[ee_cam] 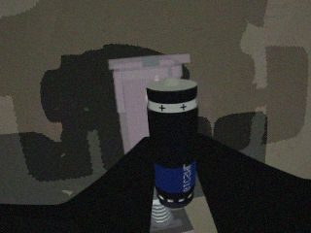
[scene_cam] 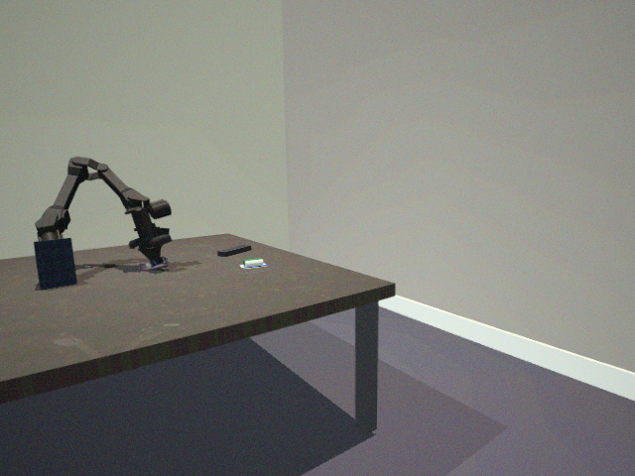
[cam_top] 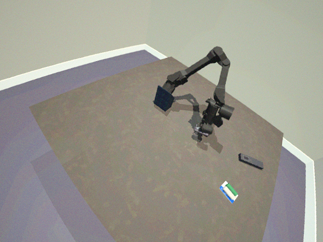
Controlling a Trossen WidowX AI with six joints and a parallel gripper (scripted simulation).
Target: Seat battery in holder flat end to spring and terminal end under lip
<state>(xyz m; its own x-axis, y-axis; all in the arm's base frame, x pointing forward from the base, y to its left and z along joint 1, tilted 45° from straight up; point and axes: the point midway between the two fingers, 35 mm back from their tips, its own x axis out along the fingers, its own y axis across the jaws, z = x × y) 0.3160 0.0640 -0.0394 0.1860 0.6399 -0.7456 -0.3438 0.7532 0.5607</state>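
Observation:
My gripper (ee_cam: 172, 143) is shut on the battery (ee_cam: 176, 177), a black cylinder with a blue band and a pale band with plus marks. In the wrist view its terminal end points up the picture and its flat end is near the coil spring (ee_cam: 160, 213). The pale lilac holder (ee_cam: 132, 104) (cam_top: 201, 132) (scene_cam: 149, 266) lies below the battery, its lip (ee_cam: 151, 62) beyond the terminal end. The battery appears above the holder and to the right of its middle line. The fingers hide much of the holder, and any contact cannot be told.
A dark remote-like block (cam_top: 251, 161) (scene_cam: 234, 250) lies on the table (cam_top: 140, 147) (scene_cam: 154, 307). A small blue and white tray-like piece with a white and a green cylinder (cam_top: 232, 190) lies nearer the camera in the top view. The arm's dark blue base block (cam_top: 163, 99) (scene_cam: 55, 263) stands behind.

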